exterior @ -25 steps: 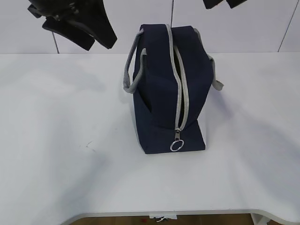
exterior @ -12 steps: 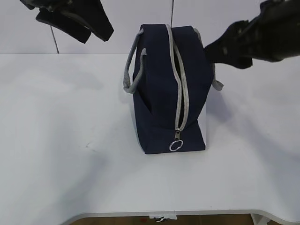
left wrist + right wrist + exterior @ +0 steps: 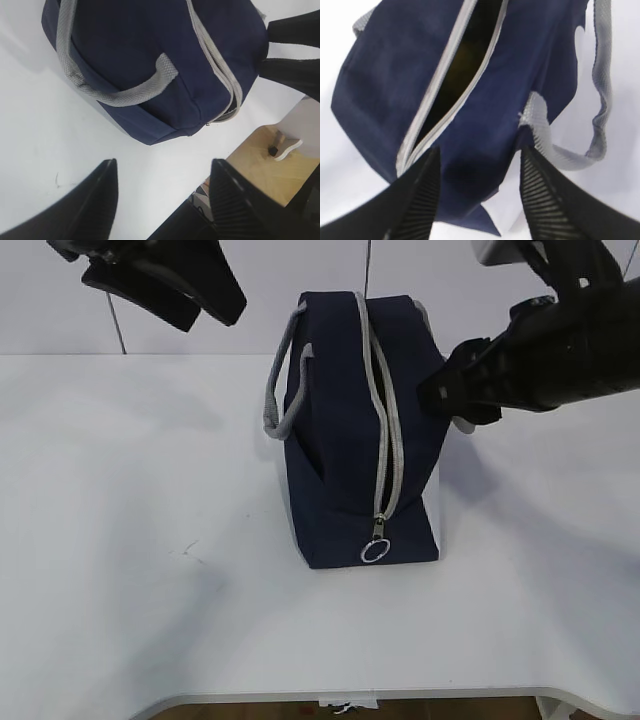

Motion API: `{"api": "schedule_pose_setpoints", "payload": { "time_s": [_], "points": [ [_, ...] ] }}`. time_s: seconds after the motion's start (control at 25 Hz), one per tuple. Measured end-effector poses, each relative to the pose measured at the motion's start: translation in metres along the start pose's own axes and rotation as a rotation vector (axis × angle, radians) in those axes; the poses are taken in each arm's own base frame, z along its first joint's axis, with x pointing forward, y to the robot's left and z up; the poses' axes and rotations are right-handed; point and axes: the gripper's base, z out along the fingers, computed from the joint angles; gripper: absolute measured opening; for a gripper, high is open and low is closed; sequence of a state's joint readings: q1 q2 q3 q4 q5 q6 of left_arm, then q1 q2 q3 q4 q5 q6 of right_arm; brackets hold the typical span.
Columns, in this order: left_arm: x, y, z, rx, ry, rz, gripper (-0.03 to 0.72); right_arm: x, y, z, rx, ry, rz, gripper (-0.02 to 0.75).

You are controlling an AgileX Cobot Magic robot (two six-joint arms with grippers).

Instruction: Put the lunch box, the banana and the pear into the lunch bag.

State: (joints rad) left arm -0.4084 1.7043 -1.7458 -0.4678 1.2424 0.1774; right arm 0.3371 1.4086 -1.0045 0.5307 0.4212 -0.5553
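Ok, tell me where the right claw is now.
In the exterior view the right claw is on the right, up against the lunch bag's upper right side, near its grey handle. Its wrist view shows open fingers over the gaping zipper.

Lunch bag (image 3: pixel 340 430) navy blue; zipper (image 3: pixel 385 415) and handles (image 3: pixel 283 375) grey; table (image 3: pixel 130 540) white; end effectors black.

Lunch bag (image 3: pixel 470 100) interior dark through zipper gap, contents indiscernible. Right wrist view blurred. Left gripper (image 3: pixel 215 300) fingertips indistinct, arm cut by top edge.

White table (image 3: pixel 120 540), pale wall (image 3: pixel 300 270)
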Motion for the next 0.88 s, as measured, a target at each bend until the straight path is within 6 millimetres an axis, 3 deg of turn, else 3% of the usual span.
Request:
{"api": "schedule_pose_setpoints", "payload": {
  "time_s": [0.24,0.4,0.6,0.88],
  "points": [
    [0.000,-0.001,0.000,0.011,-0.002,-0.004,0.436,0.007,0.011,-0.009,-0.072,0.120,-0.043,0.403],
    [0.000,-0.001,0.000,0.012,-0.002,-0.004,0.433,0.017,0.033,-0.014,-0.120,0.251,-0.043,0.402],
    [0.000,-0.001,0.000,0.013,-0.002,-0.005,0.433,0.031,0.058,-0.015,-0.033,0.394,-0.053,0.402],
    [0.000,-0.001,0.000,0.015,-0.003,-0.005,0.433,0.033,0.069,-0.004,0.047,0.210,-0.051,0.402]
  ]
}}
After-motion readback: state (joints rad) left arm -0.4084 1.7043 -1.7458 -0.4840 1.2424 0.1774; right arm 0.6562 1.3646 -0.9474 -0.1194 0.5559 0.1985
